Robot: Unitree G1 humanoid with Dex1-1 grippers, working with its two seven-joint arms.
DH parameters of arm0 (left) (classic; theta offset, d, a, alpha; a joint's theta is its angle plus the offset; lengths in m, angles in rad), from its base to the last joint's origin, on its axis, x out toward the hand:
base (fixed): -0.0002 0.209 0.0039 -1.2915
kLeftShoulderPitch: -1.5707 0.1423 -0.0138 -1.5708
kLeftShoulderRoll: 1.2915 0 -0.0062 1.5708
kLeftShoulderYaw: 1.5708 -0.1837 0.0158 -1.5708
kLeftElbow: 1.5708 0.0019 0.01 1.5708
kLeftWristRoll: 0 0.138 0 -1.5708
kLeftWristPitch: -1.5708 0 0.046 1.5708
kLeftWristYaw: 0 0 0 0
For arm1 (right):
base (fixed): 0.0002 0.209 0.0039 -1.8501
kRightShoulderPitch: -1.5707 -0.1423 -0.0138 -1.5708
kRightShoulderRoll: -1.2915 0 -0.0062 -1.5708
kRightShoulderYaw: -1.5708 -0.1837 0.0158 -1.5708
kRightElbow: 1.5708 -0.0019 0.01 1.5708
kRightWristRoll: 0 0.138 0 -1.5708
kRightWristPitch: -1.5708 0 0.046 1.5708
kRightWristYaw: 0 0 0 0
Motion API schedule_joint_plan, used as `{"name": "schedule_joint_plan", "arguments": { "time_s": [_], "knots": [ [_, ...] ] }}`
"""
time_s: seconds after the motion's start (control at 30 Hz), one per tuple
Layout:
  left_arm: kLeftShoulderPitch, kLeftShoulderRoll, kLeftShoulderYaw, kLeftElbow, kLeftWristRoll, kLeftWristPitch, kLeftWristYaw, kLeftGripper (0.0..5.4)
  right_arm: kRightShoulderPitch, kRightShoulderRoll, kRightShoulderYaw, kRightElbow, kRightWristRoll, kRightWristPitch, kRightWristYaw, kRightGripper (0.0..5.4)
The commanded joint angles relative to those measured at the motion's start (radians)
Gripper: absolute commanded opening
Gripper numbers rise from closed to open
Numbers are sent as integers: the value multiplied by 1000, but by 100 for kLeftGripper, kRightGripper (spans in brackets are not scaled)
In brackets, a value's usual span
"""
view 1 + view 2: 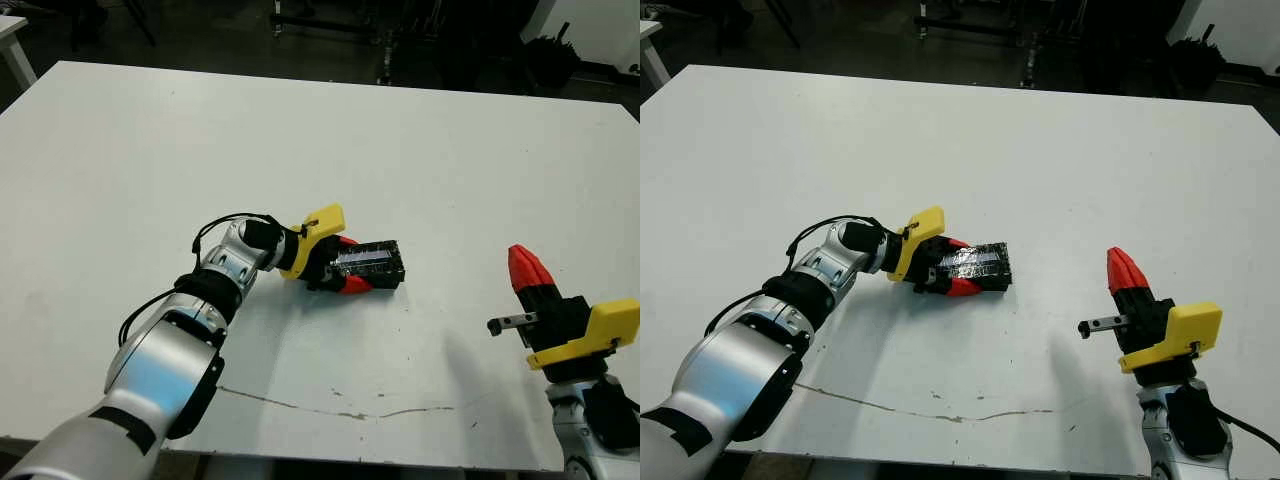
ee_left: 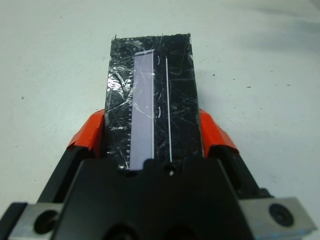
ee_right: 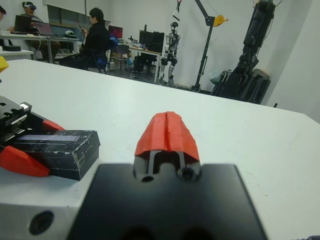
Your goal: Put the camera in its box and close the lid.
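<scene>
White table [image 1: 150, 150] fills both head views, its near part marked by a thin dark crack line; dark floor and equipment stands lie beyond the far edge.

Head views: the left end effector [image 1: 345, 268] lies low on the table near the centre, its red fingers [image 1: 356, 285] closed on either long side of the box [image 1: 385, 272]. The lid [image 1: 368, 261] sits on top of the box, its pale stripe facing up. The camera is not visible; whether it lies inside cannot be confirmed. The right end effector [image 1: 524, 268] stands well apart at the right, pointing up, fingers pressed together and holding nothing.

Left wrist view: the lid [image 2: 150, 95] shows a glossy, heavily scuffed face, apparently film-covered, with the pale stripe along its length. One red finger [image 2: 87, 135] bears on each flank of the box, near the end closest to the wrist.

Right wrist view: the two red fingertips [image 3: 167, 132] meet with no gap. The box [image 3: 60, 152] rests flat on the table, lid flush as far as can be seen. People sit at desks beyond.

Assessment: the box appears light and rigid, with a slippery top. A side grip across the narrow width is the sound hold; pressure on the glossy face risks sliding.
</scene>
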Motion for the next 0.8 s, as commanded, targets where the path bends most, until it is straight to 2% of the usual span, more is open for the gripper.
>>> {"name": "schedule_joint_plan", "arguments": {
  "time_s": [0.03,0.5,0.7,0.8],
  "knots": [
    [47,-142,-63,41,52,24,-8,315,8,-13,-10,-12,-6,13,-7,0],
    [40,-169,-69,67,69,4,29,315,6,-17,-8,-12,-1,19,1,0],
    [45,-169,-86,70,99,-54,74,402,7,-14,-11,-3,7,7,5,0],
    [42,-169,-87,79,95,-43,76,438,10,-17,-11,-9,9,20,3,0]
  ]
}}
